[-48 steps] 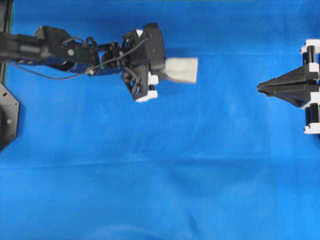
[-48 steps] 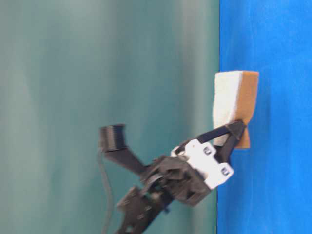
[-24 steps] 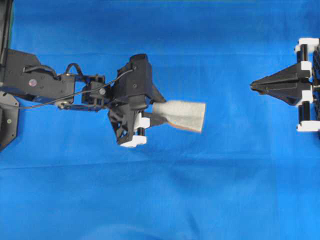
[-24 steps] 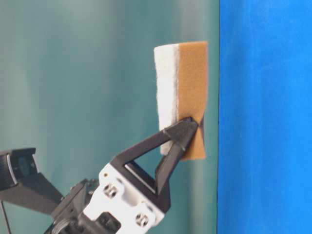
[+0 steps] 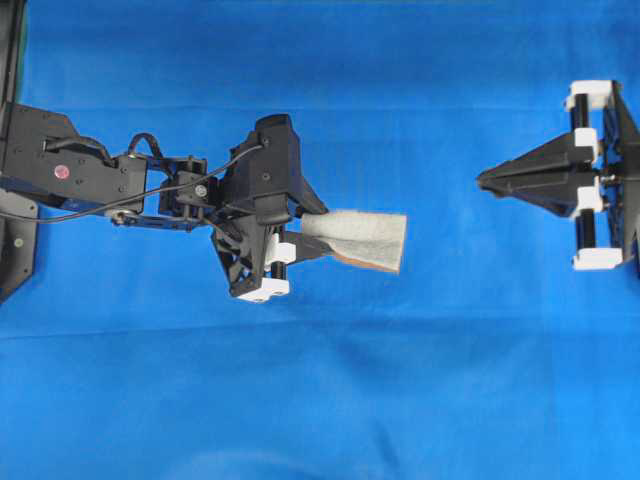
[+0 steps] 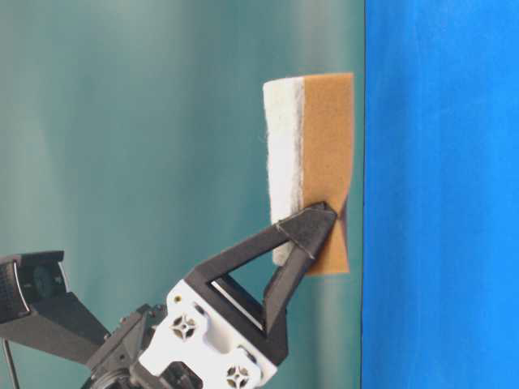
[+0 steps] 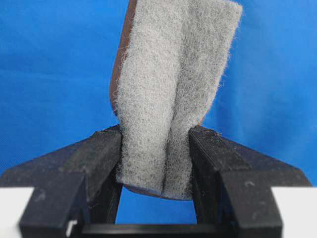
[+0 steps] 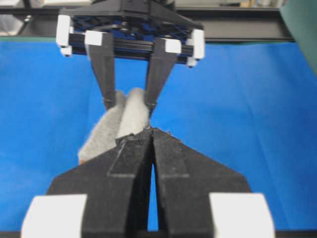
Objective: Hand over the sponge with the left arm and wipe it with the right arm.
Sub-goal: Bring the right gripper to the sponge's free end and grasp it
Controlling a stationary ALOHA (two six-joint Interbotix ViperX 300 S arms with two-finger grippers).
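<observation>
Sponge point(image 7: 171, 94) sits pinched at its near end between my left gripper point(image 5: 300, 243) fingers point(image 7: 96, 153), squeezed hard enough that the fuzzy grey face creases down the middle. I hold it by one end, clear of the blue cloth point(image 5: 320, 400), so the free end projects toward my right gripper point(image 5: 495, 180) for the transfer. That gripper faces the sponge's free end with its tips pressed together, holding nothing, well apart from the sponge. The left wrist view shows the crease; the table-level view best shows the orange-brown backing point(image 6: 328, 162) and the lift; the right wrist view shows both grippers aligned head-on
</observation>
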